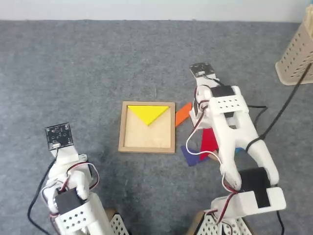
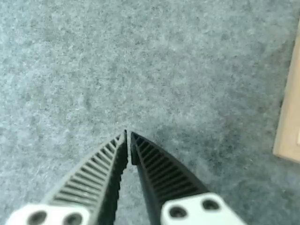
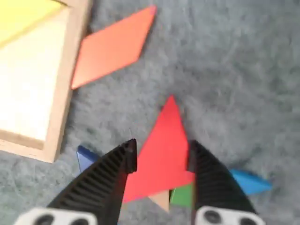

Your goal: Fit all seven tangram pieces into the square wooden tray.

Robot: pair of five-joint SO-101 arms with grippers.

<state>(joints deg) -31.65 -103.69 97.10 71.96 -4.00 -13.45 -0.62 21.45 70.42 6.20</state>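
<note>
Nearest in the high view are the two arm bases: left arm (image 1: 68, 191) low at the near-left, right arm (image 1: 234, 142) reaching out over the loose pieces. Wooden tray (image 1: 121, 128) sits mid-counter, square to the view. The yellow triangle (image 1: 146, 113) is inside it, long edge along the far wall, apex pointing toward the arms, with bare tray floor on the near side. An orange parallelogram (image 1: 183, 114) lies just beside the tray's right wall, long axis diagonal. The red triangle (image 1: 209, 141), dark blue piece (image 1: 188, 155) and light blue piece (image 1: 238, 151) cluster partly under the right arm. Grey counter (image 1: 73, 63) is open to the left and far side, and a beige tower (image 1: 296, 54) stands at the far-right corner. In the left wrist view, the left tool (image 2: 129, 137) has its fingers together with only a thin slit between them, over bare counter, and the tray's edge (image 2: 288, 117) is well apart to one side. In the right wrist view, the right tool (image 3: 161, 149) has its fingers apart, straddling the red triangle (image 3: 164, 136); contact cannot be told. That triangle's sharp tip points away from the tool, long axis in line with it. This view adds a green piece (image 3: 180, 194) and a tan piece (image 3: 161, 200) tucked at the red triangle's wide end, which the arm hides from above. The orange parallelogram (image 3: 112, 47) has a corner at the tray's outer wall (image 3: 61, 108).
</note>
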